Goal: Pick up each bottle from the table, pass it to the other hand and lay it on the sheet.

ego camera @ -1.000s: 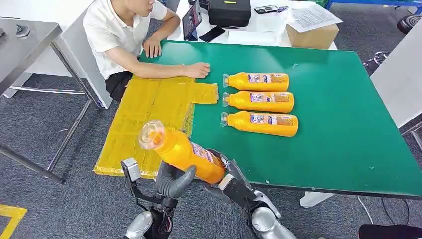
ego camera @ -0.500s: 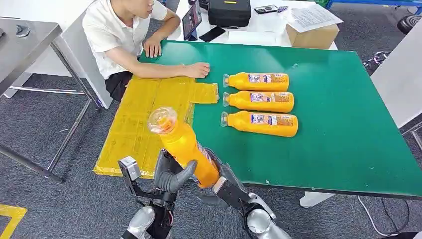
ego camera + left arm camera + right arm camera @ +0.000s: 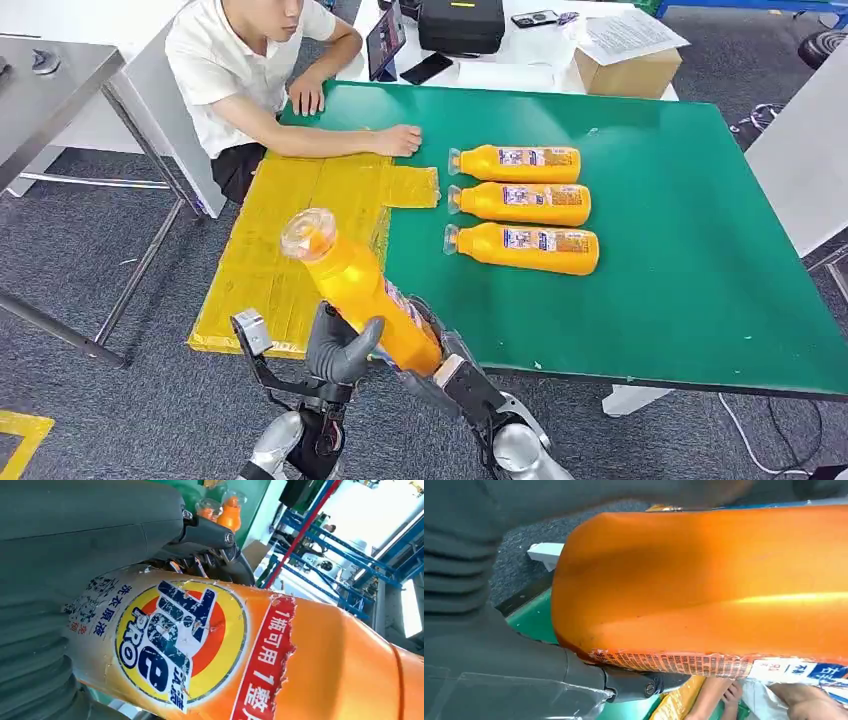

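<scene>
Bench [image 3: 700, 300], green-topped: carried three orange bottles [image 3: 520, 205] lying side by side, caps toward the yellow sheet, well apart from both robot hands; none of them shifted across the last second.

Sheet [image 3: 300, 215], yellow: lay over the bench's left end and hung past its edge; you would have noted a seated person [image 3: 250, 70] at the far corner, one hand resting just beyond the sheet's top edge.

Held bottle [image 3: 365, 295], orange, clear cap: a second earlier it leaned low, cap far to the left; half a second earlier it had swung nearly upright; at this entry it had tilted back a little leftward, cap over the sheet's near part. Your reading: this was the handover step, mid-transfer, with the bottle not yet laid down.

Left robot hand [image 3: 340, 350]: sat against the bottle's lower body from the left, thumb wrapped across the front; in the left wrist view its grey palm pressed on the label, so it gripped the bottle.

Right robot hand [image 3: 445, 360]: sat at the bottle's base from the right and beneath; the right wrist view showed its palm and thumb against the bottom corner, so it also held on, fingers closed round the base.

Judgement: with both holding, release by the right robot hand remained outstanding, then the lay-down
</scene>
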